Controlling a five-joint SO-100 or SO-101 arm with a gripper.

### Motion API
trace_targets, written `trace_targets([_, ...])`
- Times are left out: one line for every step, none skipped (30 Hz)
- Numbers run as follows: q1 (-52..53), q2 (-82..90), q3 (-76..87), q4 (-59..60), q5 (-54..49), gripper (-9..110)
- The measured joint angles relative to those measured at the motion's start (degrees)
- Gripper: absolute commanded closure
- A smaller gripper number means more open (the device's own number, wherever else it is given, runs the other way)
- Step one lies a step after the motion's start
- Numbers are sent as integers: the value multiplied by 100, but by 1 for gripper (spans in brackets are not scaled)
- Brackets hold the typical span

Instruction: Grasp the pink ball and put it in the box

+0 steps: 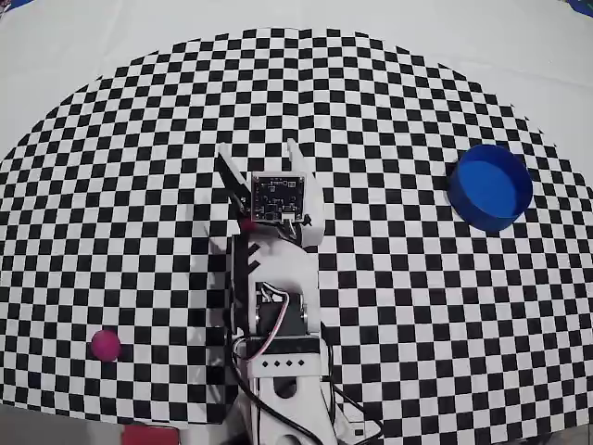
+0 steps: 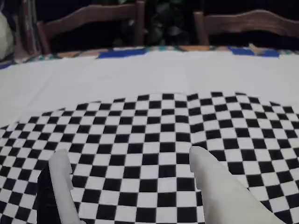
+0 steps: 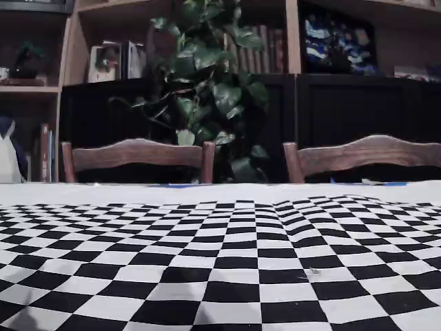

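From above, your claw (image 1: 259, 159) sits near the middle of the checkered desk (image 1: 389, 111), fingers spread and nothing between them. The pink ball (image 1: 106, 345) lies well apart, low at the left of the overhead view, close to the edge of the checker pattern. The blue box (image 1: 490, 186) stands at the far right, on the opposite side of the arm (image 1: 278, 306) from the ball. Risk one — the ball is back beside the arm's base, so you will likely have to swing hard and fold in; a clumsy approach could nudge it, and a ball rolls.

At the wrist, the two fingers (image 2: 63, 179) frame only bare checks; jaws apart, empty. Neither ball nor box shows here, so you have no close-up cue until the arm turns. Risk two — closing off-centre on a round thing would probably squirt it sideways, perhaps off the pattern toward the desk edge.

Low at desk level, the fixed view gives checks, two chair backs (image 3: 138, 155) and a plant (image 3: 207, 89) behind — no ball, no box, no claw. It may not help you judge height at either place.

Risk three — the carry crosses the whole desk; a weak pinch could drop the ball short of the box rim.
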Motion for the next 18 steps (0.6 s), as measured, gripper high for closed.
trace_targets([0,0,0,0,-18,70])
trace_targets([-9,0,0,0,-18,70])
trace_targets([-18,0,0,0,-18,70])
trace_targets([-26,0,0,0,-18,70])
trace_targets([-26,0,0,0,-18,71])
trace_targets([-26,0,0,-9,-18,71])
trace_targets([-26,0,0,-26,-18,71])
trace_targets([-26,0,0,-53,-18,71])
trace_targets([-26,0,0,-62,-18,71])
trace_targets([-26,0,0,-62,-18,71])
trace_targets([-26,0,0,-62,-18,71])
trace_targets([-26,0,0,-97,-18,71])
trace_targets([-35,0,0,-114,-18,71])
trace_targets([-88,0,0,-132,-18,71])
trace_targets([-193,0,0,-158,-18,71])
trace_targets([-246,0,0,-167,-18,71])
trace_targets([-255,0,0,-167,-18,71])
trace_targets([-308,0,0,-167,-18,71])
